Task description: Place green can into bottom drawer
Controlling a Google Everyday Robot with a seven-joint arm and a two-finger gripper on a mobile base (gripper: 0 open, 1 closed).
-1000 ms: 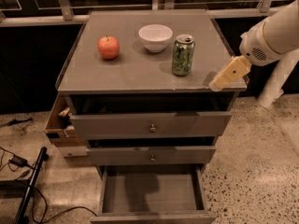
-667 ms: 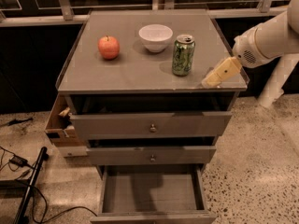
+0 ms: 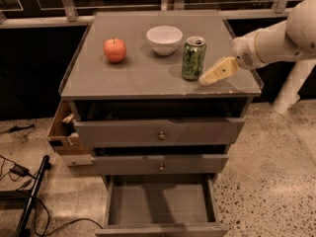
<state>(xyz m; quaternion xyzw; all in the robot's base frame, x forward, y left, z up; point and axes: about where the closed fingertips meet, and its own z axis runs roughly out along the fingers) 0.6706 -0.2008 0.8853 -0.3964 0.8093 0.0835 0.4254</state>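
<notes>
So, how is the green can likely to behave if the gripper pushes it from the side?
The green can stands upright, taller than wide, on the smooth cabinet top, so a high push would probably tip it, and then it may roll. A low push would more likely slide it. The gripper is close beside it, well above its base.

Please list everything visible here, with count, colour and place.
cabinet: one, grey, centre of view
green can: one, green with silver top, upright on the cabinet, right of centre
white bowl: one, white, on the cabinet, behind the can to its left
apple: one, red-orange, on the cabinet, left side
upper drawers: two, grey, round knobs
bottom drawer: one, grey, lowest, pulled open
cardboard box: one, brown, at the cabinet's left side
cables: several, black, floor at left
arm: one, white, from the right
gripper: one, pale yellow, over the cabinet, just right of the green can
</notes>
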